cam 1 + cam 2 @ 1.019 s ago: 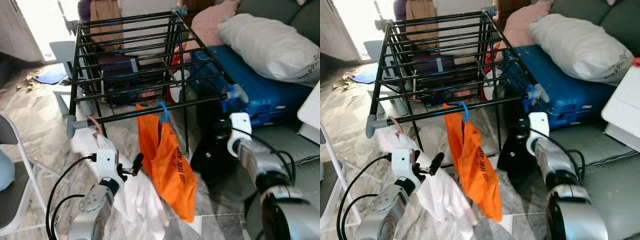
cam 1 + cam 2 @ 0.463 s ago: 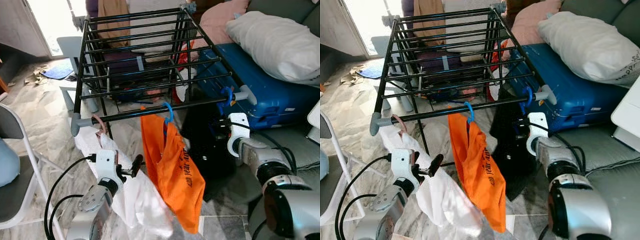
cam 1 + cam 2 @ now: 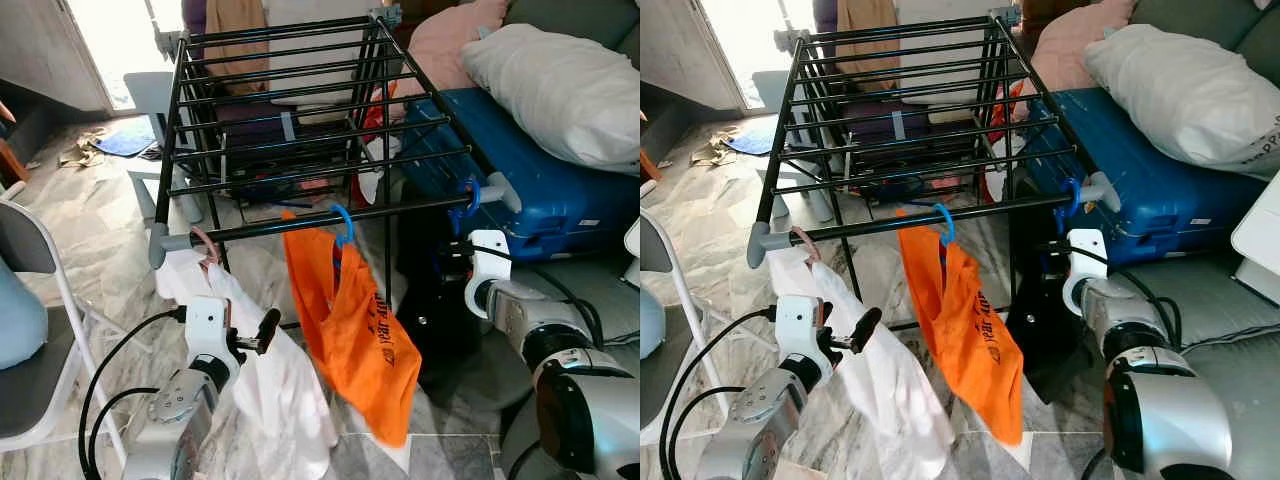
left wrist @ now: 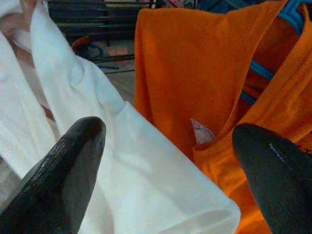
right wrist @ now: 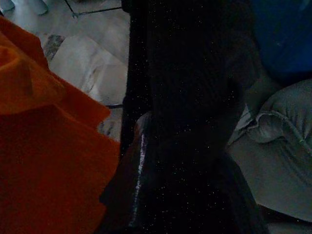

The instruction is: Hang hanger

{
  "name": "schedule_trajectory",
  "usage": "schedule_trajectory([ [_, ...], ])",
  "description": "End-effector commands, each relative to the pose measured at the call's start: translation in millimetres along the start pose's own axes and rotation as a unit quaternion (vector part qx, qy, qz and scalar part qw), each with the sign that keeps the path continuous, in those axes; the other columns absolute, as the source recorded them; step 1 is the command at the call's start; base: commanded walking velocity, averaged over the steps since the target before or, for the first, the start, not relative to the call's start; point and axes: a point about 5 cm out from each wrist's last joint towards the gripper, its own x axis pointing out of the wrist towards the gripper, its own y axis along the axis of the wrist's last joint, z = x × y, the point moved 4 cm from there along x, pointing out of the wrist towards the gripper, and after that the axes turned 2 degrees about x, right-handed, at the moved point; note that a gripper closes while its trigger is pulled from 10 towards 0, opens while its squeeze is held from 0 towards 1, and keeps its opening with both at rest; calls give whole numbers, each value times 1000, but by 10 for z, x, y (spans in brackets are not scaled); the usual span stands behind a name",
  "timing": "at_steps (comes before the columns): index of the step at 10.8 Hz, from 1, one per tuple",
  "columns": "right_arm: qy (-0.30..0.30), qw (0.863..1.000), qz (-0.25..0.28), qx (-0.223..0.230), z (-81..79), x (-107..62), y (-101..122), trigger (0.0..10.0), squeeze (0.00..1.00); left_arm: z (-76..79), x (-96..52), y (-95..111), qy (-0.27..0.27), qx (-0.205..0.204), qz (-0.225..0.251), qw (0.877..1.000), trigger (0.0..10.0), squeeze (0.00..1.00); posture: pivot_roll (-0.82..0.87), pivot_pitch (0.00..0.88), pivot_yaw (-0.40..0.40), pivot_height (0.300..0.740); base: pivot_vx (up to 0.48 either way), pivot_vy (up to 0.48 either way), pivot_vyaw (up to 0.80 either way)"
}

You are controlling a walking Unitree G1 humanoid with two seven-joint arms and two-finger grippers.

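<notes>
Orange shirt [image 3: 965, 330] on blue hanger [image 3: 943, 222], black rack [image 3: 910, 130].

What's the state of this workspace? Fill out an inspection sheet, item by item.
Surface: marble floor.
Job's things: black drying rack; orange shirt on blue hanger, white garment on pink hanger, black garment under blue hook, all on the front rail.
Clutter: blue suitcase, white pillow, grey chair.
Grippers: left gripper open before the white garment; right gripper against the black garment.
Cables: black cables along left arm.
Surroundings: doorway.
</notes>
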Motion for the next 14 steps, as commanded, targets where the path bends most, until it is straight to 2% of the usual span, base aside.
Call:
schedule_trajectory([
  [1,10,1000,5,5,-72,17,15,10000,0,-43,-13,59,4,9,4,1000,10000,0,-86,0,68,740,0,0,0],
  [2,15,1000,-1,11,-79,21,-48,10000,145,-36,-5,64,1,11,3,1000,10000,0,-86,0,71,740,0,0,0],
  [3,12,1000,1,13,-62,18,-65,10000,1000,-36,0,64,1,12,2,1000,10000,0,-87,0,72,740,0,0,0],
  [6,-21,999,27,-33,69,-10,-20,10000,1000,-38,-4,52,3,14,-3,1000,10000,0,-94,0,74,740,0,0,0],
  [9,-44,995,72,-61,164,-60,73,10000,1000,-12,-37,36,-4,20,-10,1000,10000,0,-109,0,83,740,0,0,0],
  [10,-52,993,90,-57,201,-95,88,10000,1000,-21,-51,46,-3,18,-8,1000,10000,0,-116,0,81,740,0,0,0],
  [11,-58,992,100,-57,217,-120,66,10000,1000,-35,-66,47,3,12,-8,1000,10000,0,-117,0,81,740,0,0,0],
  [14,-69,987,127,-77,206,-254,-78,10000,1000,52,-93,56,-18,15,-12,1000,10000,0,-128,0,89,740,0,0,0],
])
